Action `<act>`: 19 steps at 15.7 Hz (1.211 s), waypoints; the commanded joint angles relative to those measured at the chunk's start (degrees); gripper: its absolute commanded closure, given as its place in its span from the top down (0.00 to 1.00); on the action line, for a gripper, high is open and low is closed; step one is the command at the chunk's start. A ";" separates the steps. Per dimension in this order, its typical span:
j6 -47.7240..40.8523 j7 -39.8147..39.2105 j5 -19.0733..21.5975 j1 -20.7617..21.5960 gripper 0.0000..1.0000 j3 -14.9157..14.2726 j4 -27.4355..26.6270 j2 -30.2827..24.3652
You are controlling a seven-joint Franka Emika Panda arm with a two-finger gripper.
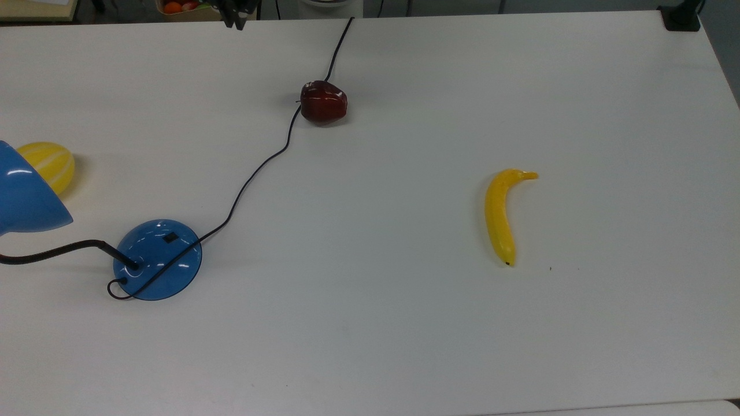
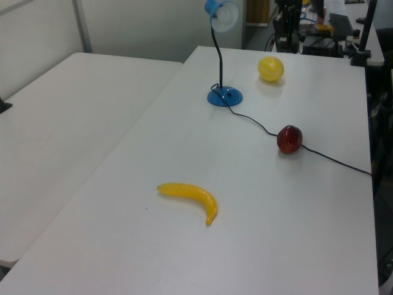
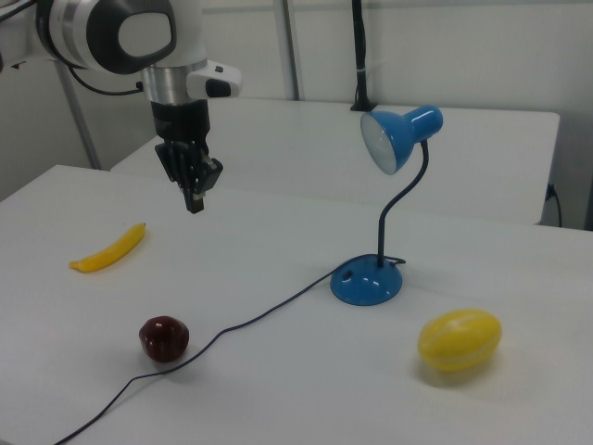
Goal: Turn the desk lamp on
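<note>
The desk lamp stands on the white table, its glossy blue dome base carrying a small black switch. A thin black neck rises to the blue cone shade. Its black cord runs from the base past the apple and off the table's far edge. My gripper hangs shut and empty above the table, far toward the right view's left of the lamp. In the top view, the gripper sits at the upper edge. The lamp base also shows in the left view.
A dark red apple lies beside the cord. A banana rests on the top view's right half. A yellow melon-like fruit sits near the shade. A second white table adjoins on the left view's left.
</note>
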 commanded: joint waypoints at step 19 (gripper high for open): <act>41.50 15.19 -1.42 -3.46 0.00 -1.85 -11.17 9.23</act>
